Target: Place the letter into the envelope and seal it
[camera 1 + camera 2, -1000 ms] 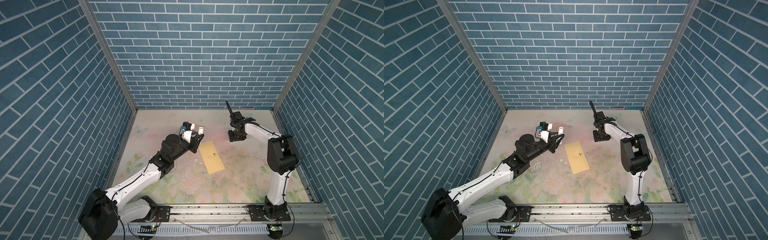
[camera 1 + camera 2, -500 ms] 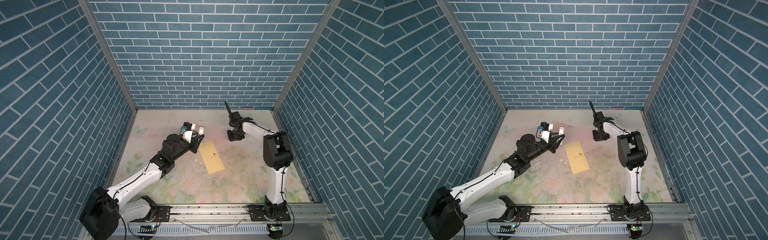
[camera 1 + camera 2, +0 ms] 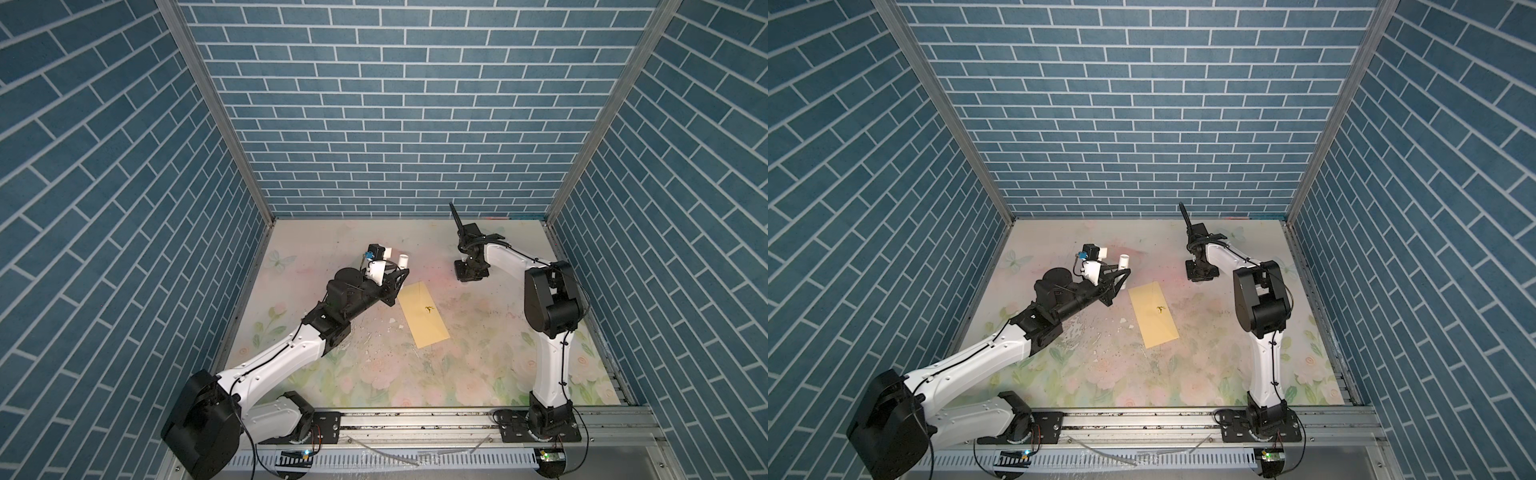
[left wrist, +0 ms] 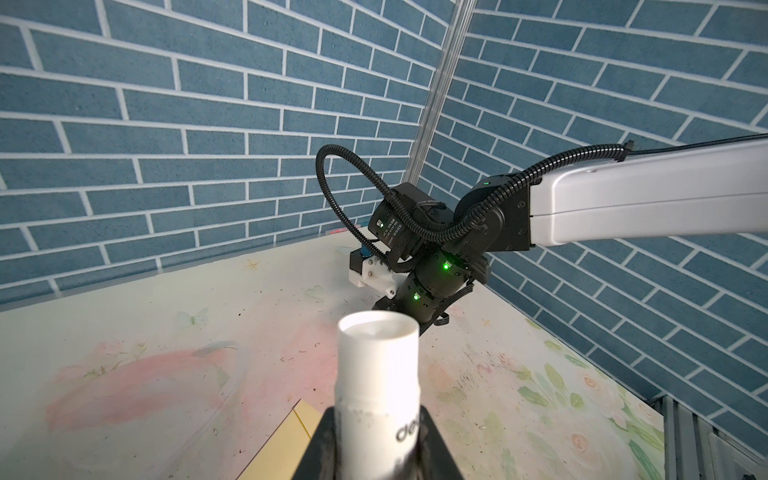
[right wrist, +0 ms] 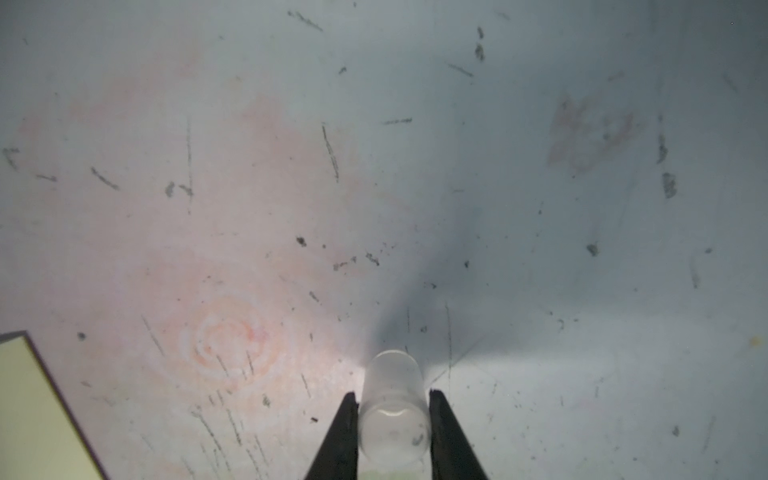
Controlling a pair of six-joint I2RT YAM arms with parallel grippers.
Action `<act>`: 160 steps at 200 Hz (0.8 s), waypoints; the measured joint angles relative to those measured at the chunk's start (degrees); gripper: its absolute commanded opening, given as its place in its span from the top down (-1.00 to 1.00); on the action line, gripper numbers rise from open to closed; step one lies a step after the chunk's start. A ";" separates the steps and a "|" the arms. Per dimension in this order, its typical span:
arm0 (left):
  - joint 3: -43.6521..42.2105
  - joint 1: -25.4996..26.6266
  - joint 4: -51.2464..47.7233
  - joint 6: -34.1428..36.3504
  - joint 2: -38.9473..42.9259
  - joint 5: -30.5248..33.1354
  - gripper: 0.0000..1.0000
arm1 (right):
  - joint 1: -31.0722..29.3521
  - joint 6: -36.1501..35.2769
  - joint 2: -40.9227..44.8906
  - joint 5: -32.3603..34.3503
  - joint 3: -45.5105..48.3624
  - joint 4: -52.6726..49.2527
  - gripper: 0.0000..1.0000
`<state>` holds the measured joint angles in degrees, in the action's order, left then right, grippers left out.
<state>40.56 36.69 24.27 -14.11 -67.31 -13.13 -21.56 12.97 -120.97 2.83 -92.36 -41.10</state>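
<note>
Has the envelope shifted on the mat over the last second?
No. In both top views the envelope keeps the same slant and the same spot on the floral mat, no nearer the front rail than before.

Long yellow-tan envelope (image 3: 423, 322), flat on the floral table (image 3: 478, 365), angled diagonally, small dark squiggle (image 3: 428, 308) near its middle.

Robotics lab test cell, faux blue-brick wall panels (image 3: 395, 124), alu frame rail (image 3: 415, 419), floral-print tabletop (image 3: 457, 374)
</note>
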 measured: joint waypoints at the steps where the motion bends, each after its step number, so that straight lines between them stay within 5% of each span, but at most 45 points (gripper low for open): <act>1: 0.00 0.00 0.00 0.00 0.00 0.00 1.00 | 0.02 0.00 0.00 0.00 0.00 -0.02 0.53; 52: -0.02 0.00 0.02 1.11 -0.76 -0.68 1.00 | 0.11 -0.44 1.16 -0.24 0.00 -1.03 0.62; 87: -1.25 0.00 1.46 4.39 -0.92 -2.49 1.00 | 0.11 -1.97 10.82 -3.74 0.00 -3.48 0.64; 160: -2.29 0.09 4.17 14.21 -1.60 -9.90 1.00 | 0.07 -4.07 35.60 -31.01 -1.01 -9.57 0.69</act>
<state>38.26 36.77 28.45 0.10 -68.90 -23.03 -21.50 8.91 -85.36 -28.18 -93.36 -50.68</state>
